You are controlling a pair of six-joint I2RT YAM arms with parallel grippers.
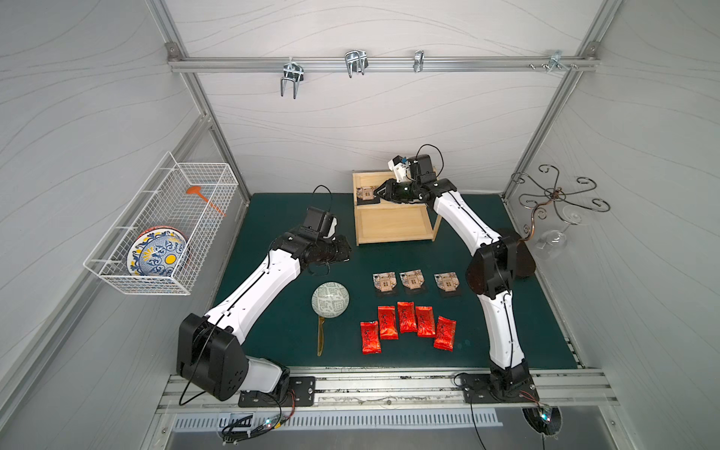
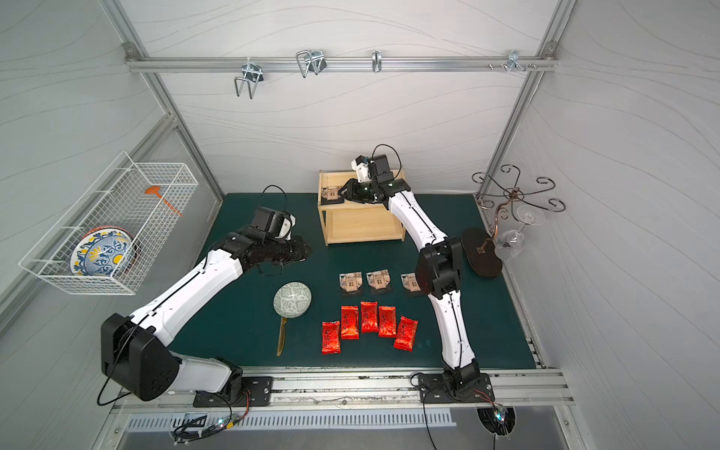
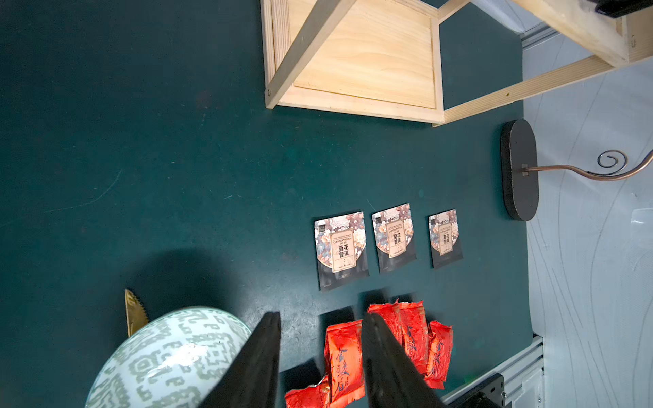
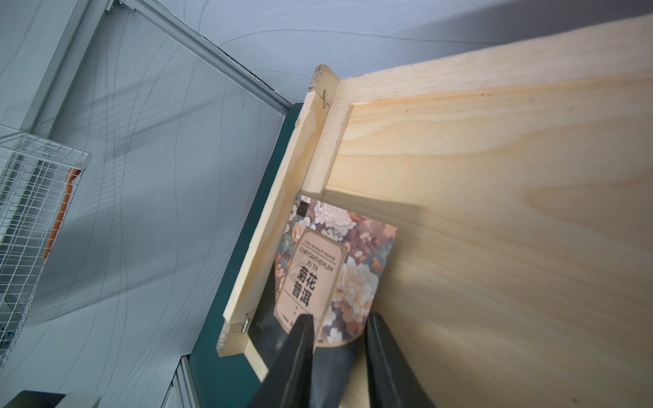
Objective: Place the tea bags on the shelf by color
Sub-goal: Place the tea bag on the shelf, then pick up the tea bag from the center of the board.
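Your right gripper (image 4: 339,319) is loose, jaws apart over the brown tea bag (image 4: 332,268). It lies flat at 9 o'clock on the shelf (image 1: 393,226) top, long side 12 to 6, black end at 6. Your left gripper (image 3: 321,315) gapes, empty.

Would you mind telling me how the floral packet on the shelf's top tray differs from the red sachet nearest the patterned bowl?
The floral packet is squarish and beige-brown with a black end; the red sachet is narrower shiny foil. The packet lies on the shelf, the sachet on the green mat. The open right gripper stands at the packet; no gripper touches the sachet. Both lie face-up.
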